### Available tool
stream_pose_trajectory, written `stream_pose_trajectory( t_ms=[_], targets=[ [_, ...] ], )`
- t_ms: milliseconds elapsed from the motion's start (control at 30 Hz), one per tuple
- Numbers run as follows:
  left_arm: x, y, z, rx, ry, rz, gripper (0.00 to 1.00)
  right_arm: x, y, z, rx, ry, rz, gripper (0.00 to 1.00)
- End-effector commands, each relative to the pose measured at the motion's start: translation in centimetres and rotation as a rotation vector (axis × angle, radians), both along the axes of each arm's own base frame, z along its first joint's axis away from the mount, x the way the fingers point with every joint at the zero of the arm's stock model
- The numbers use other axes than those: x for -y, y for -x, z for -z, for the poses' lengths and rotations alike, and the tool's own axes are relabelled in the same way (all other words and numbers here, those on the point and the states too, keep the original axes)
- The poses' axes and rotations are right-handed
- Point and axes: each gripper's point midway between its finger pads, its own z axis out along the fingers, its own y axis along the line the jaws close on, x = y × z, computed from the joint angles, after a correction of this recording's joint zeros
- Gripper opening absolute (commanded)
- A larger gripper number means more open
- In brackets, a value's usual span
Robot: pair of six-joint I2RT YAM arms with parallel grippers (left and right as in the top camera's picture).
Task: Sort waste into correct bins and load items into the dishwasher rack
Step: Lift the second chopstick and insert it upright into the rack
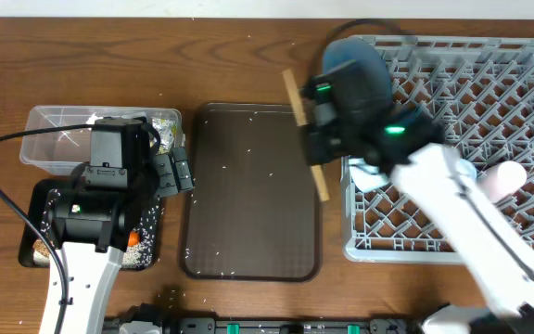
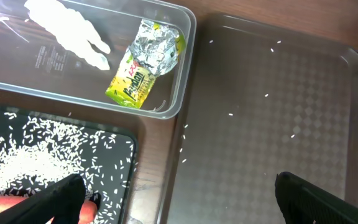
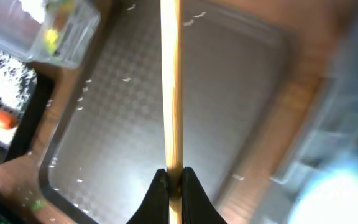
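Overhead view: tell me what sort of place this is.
Probably a robot test bench staged as a dish-clearing station: a grey dishwasher rack, a brown serving tray strewn with rice grains, and a clear tub holding a foil wrapper.

The clear tub (image 2: 188, 37) holds a crumpled white tissue (image 2: 70, 31) and a yellow-green foil wrapper (image 2: 145, 62), side by side. Just beside it, the black tray (image 2: 55, 134) carries a spread of white rice (image 2: 17, 165) and an orange carrot (image 2: 89, 211). The wooden stick is pinched in the right hand (image 3: 174, 177), just left of the grey rack (image 1: 489, 74). A blue plate (image 1: 355, 60) sits in the rack's far left corner and a pinkish cup (image 1: 506, 176) rests toward its right.
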Motion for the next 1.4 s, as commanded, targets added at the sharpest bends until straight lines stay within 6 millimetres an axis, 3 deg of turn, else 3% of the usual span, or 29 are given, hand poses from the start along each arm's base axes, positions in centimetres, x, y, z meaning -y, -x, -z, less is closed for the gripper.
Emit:
stream_pose_trajectory(
  t_ms=[0, 133, 267, 567, 733, 767, 867, 1033, 1167, 1233, 1300, 1367],
  targets=[
    [-0.2, -0.2, -0.8, 0.022, -0.008, -0.004, 0.98, 6.4, -1.7, -1.8, 0.062, 0.058, 0.099, 0.01],
    [-0.2, -0.2, -0.8, 0.022, -0.008, -0.004, 0.98, 13.6, -2.2, -1.0, 0.016, 0.123, 0.217, 0.01],
    [-0.2, -0.2, -0.8, 0.022, -0.008, -0.004, 0.98, 19.4, -2.7, 2.1, -0.087, 0.147, 0.346, 0.01],
    [-0.2, -0.2, -0.8, 0.022, -0.008, -0.004, 0.98, 22.9, -3.6, 8.3, -0.231, 0.311, 0.335, 0.01],
    [-0.2, -0.2, -0.8, 0.022, -0.008, -0.004, 0.98, 21.7, -4.5, 10.5, -0.265, 0.269, 0.266, 0.02],
    [-0.2, -0.2, -0.8, 0.022, -0.008, -0.004, 0.98, 21.4, -4.5, 10.5, -0.264, 0.253, 0.260, 0.07],
    [-0.2, -0.2, -0.8, 0.021, -0.008, -0.004, 0.98, 20.8, -4.7, 9.5, -0.239, 0.216, 0.246, 0.35],
    [-0.2, -0.2, -0.8, 0.021, -0.008, -0.004, 0.98, 19.4, -4.4, 5.6, -0.144, 0.126, 0.241, 0.64],
    [-0.2, -0.2, -0.8, 0.022, -0.008, -0.004, 0.98, 17.1, -3.2, 1.3, -0.060, 0.000, 0.217, 0.66],
    [-0.2, -0.2, -0.8, 0.022, -0.008, -0.004, 0.98, 15.8, -2.3, -1.0, -0.010, -0.055, 0.186, 0.78],
    [-0.2, -0.2, -0.8, 0.022, -0.008, -0.004, 0.98, 15.0, -1.2, -3.0, 0.022, -0.096, 0.208, 0.99],
    [-0.2, -0.2, -0.8, 0.022, -0.008, -0.004, 0.98, 14.6, 0.1, -4.7, 0.048, -0.120, 0.230, 0.99]
  ],
)
